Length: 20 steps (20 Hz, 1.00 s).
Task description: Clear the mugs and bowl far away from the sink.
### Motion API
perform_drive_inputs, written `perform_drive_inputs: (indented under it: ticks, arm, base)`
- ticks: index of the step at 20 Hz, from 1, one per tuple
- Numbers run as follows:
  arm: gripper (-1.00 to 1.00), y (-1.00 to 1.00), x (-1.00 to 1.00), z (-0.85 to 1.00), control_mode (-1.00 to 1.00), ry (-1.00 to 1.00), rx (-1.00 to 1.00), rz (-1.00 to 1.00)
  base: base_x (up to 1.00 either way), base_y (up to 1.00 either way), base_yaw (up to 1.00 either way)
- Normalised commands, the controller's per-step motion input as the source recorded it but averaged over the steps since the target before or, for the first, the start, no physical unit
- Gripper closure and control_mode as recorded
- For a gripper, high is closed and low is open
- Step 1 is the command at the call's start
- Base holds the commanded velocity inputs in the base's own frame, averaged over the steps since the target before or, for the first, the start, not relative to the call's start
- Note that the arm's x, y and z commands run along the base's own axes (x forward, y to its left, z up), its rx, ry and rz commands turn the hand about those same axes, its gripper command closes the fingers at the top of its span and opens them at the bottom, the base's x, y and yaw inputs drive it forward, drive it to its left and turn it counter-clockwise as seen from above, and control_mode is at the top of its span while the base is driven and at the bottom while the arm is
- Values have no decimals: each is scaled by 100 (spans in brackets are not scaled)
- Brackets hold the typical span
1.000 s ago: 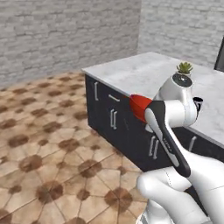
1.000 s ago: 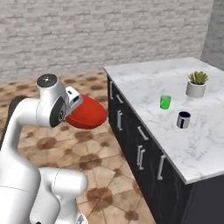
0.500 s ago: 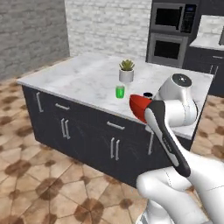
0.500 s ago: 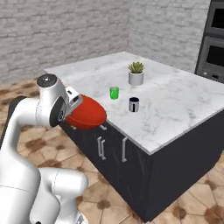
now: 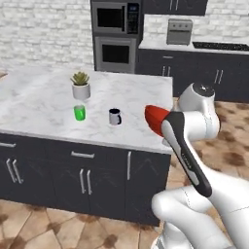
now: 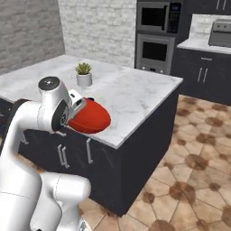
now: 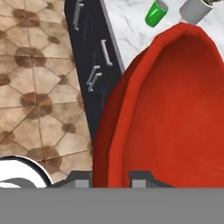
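Note:
My gripper is shut on the rim of the wide red bowl, one finger on each side of the wall. I hold the bowl tilted in the air at the near edge of the marble island, and it also appears as the bowl in front of my forearm. The bright green mug and the grey-white mug with a dark inside stand upright on the island, left of the bowl. In the hand view the green mug lies beyond the bowl's rim. The sink is out of view.
A white pot with a plant stands behind the green mug. Dark cabinet fronts with metal handles run under the island. A wall oven and microwave and a dark counter line the back wall. Tiled floor lies to the right.
The whole picture has shifted: the base has turned to the right on the spot, so the mugs and plant now lie left of the arm. The bowl has stayed in my gripper.

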Motion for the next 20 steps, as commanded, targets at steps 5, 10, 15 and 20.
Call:
perform_drive_inputs:
  ticks: [5,10,15,20]
  arm:
    - [100,0,0,0,100,0,0,0]
    - [100,0,0,0,100,0,0,0]
    - [100,0,0,0,100,0,0,0]
    - [100,30,69,-54,-100,0,-1,5]
  base:
    - [55,0,-43]
    - [46,0,-26]
    - [39,12,-7]
    - [0,0,0]
